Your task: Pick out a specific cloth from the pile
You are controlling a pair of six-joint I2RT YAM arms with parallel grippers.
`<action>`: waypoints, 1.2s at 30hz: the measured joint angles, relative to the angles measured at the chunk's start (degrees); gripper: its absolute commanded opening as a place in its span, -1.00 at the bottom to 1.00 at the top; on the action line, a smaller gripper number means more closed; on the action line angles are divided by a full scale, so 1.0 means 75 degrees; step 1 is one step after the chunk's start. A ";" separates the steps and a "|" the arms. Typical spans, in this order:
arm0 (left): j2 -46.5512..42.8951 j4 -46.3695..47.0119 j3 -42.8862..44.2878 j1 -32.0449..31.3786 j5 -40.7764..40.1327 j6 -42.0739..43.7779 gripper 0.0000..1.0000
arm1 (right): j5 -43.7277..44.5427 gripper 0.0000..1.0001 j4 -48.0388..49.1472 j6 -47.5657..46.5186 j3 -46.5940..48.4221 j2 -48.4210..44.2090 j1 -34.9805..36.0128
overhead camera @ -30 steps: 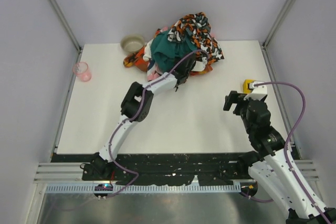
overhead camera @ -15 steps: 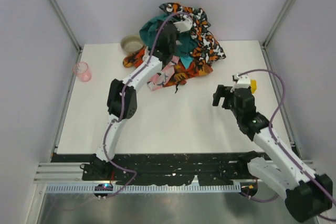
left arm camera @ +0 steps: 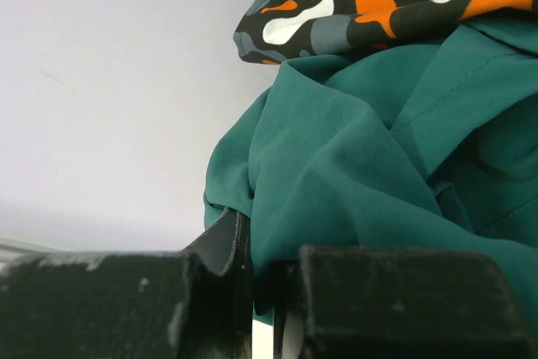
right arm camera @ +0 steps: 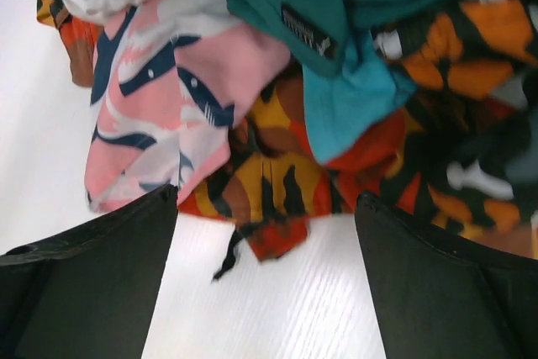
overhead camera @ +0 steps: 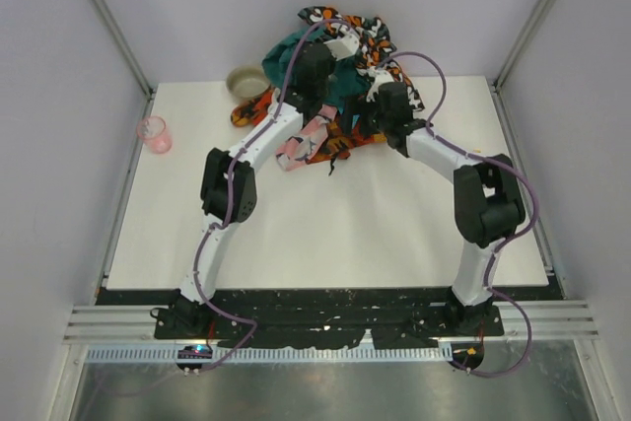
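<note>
We hold the dark teal cloth [left arm camera: 361, 174] up, pinched in our left pincer [left arm camera: 261, 279], so our wide-spread right pincer [right arm camera: 265, 275] can reach the turquoise cloth [right arm camera: 349, 107] just ahead.

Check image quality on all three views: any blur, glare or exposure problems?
Top external: sharp and evenly lit, no glare, pile well resolved. Left wrist: dark teal cloth crisp, left hand near-black and slightly soft. Right wrist: blurred overall, worst toward the right edge; turquoise cloth readable by colour only, right hand fingers underexposed.
</note>
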 measured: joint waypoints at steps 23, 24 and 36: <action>0.0102 -0.0259 -0.0003 0.0015 0.0306 -0.0213 -1.00 | 0.0361 -0.29 -0.1402 -0.1422 0.3229 0.2949 0.0000; 0.0111 -0.0289 -0.0006 0.0017 0.0356 -0.0236 -1.00 | 0.0353 -0.45 -0.1399 -0.1440 0.3276 0.3025 -0.0003; 0.0335 -0.0985 0.0012 0.0067 0.1682 -0.0965 -0.99 | -0.0402 -0.88 -0.1923 -0.1241 0.3101 0.2133 -0.0032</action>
